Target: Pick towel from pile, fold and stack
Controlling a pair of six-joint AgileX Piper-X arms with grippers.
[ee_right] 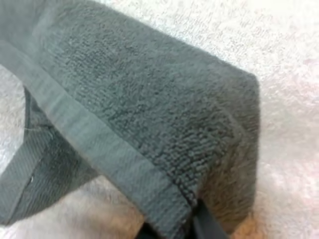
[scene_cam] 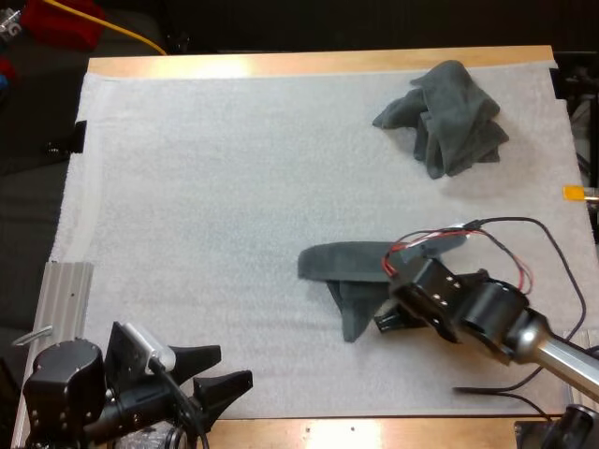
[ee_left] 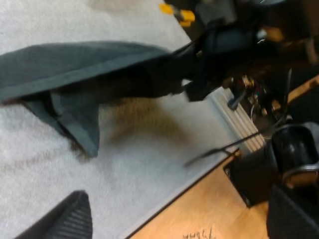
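Observation:
A dark grey-green towel lies in the middle of the mat, one edge raised and a flap hanging toward the front. My right gripper is shut on the towel's right end; up close, the hemmed towel drapes over a dark fingertip. A crumpled towel sits at the far right of the mat. My left gripper rests open near the mat's front left edge, away from both towels. From there the held towel stretches off the right arm's gripper, beyond my own left gripper.
A white mat covers the wooden table. A metal rail lies along the left edge. The right arm's cable trails over the mat's front right corner.

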